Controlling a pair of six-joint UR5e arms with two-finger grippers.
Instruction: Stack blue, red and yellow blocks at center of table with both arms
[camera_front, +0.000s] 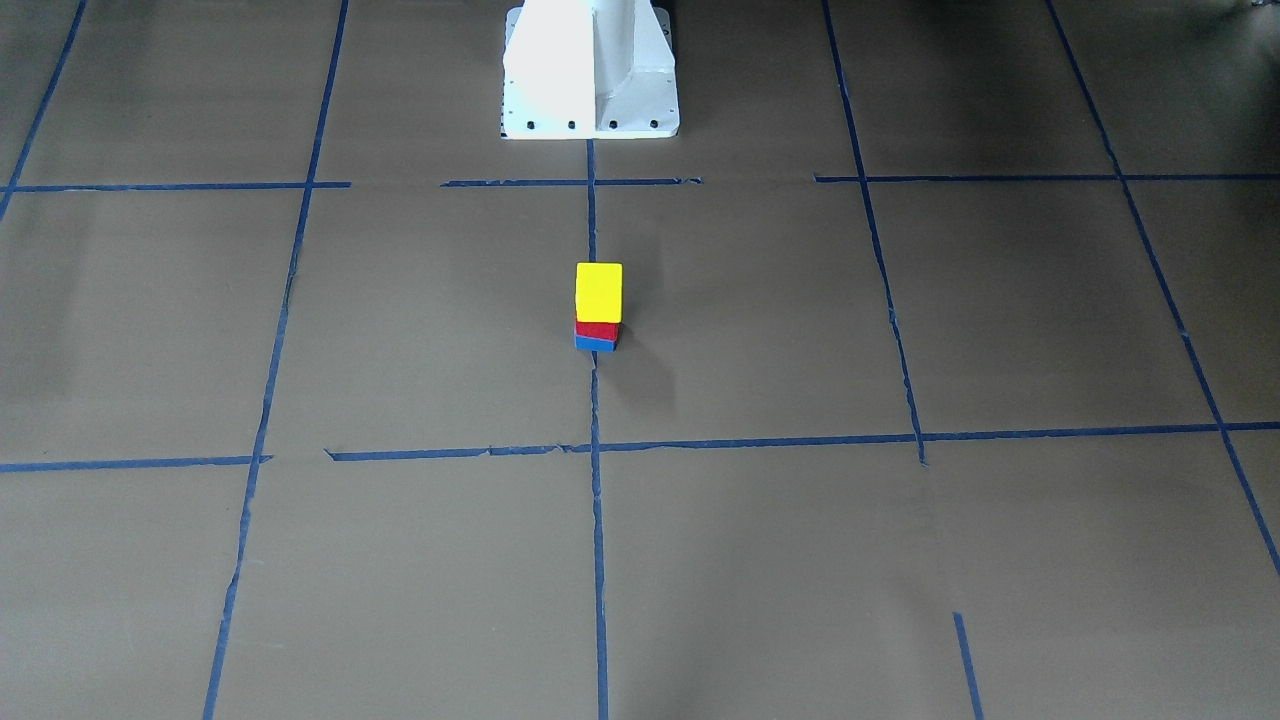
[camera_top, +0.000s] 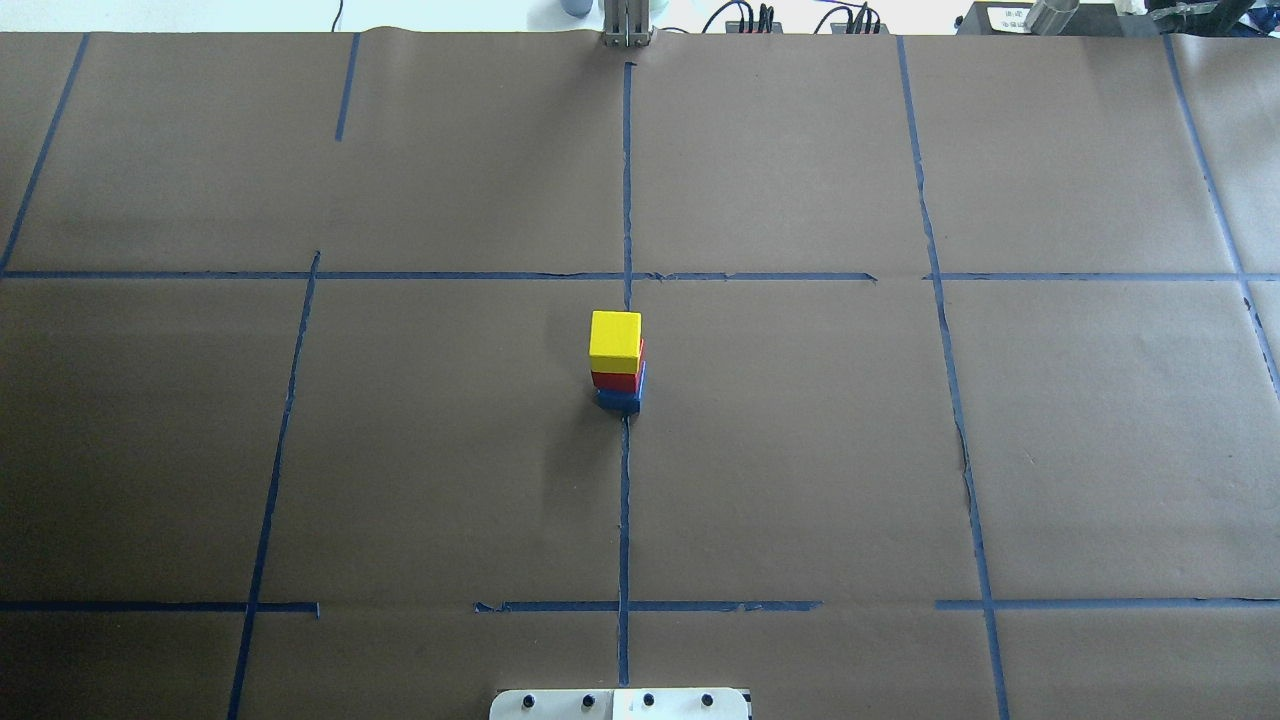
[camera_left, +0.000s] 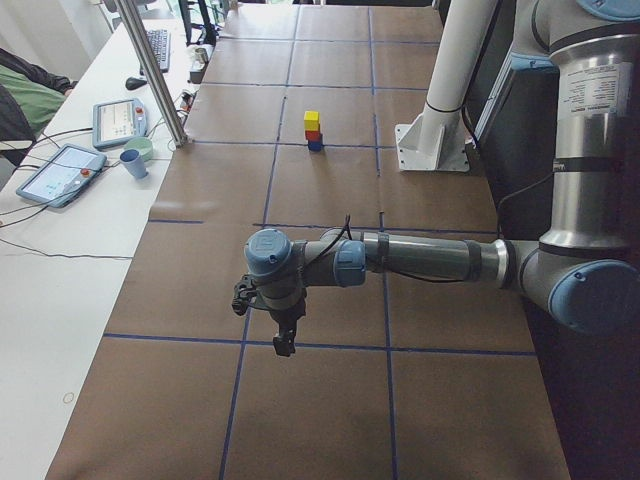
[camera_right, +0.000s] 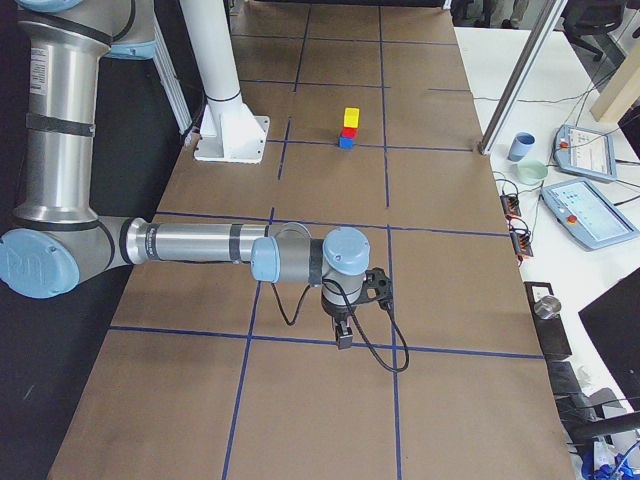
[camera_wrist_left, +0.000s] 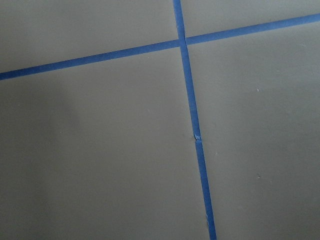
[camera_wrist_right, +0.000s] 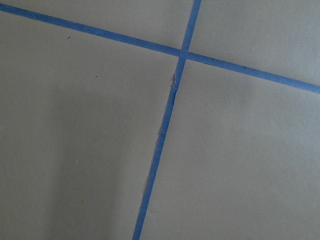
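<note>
A yellow block (camera_top: 614, 340) sits on a red block (camera_top: 615, 380), which sits on a blue block (camera_top: 618, 401), as one upright stack at the table's centre on the middle tape line. The stack also shows in the front-facing view (camera_front: 598, 292). My left gripper (camera_left: 285, 340) hangs over the table's left end, far from the stack. My right gripper (camera_right: 343, 335) hangs over the right end, also far from it. Both show only in the side views, so I cannot tell whether they are open or shut. The wrist views show only brown paper and blue tape.
The robot's white base (camera_front: 590, 70) stands behind the stack. Blue tape lines (camera_top: 625, 500) grid the brown paper. A metal post (camera_left: 155, 70), tablets (camera_left: 58, 172) and a cup (camera_left: 133, 162) are at the operators' side.
</note>
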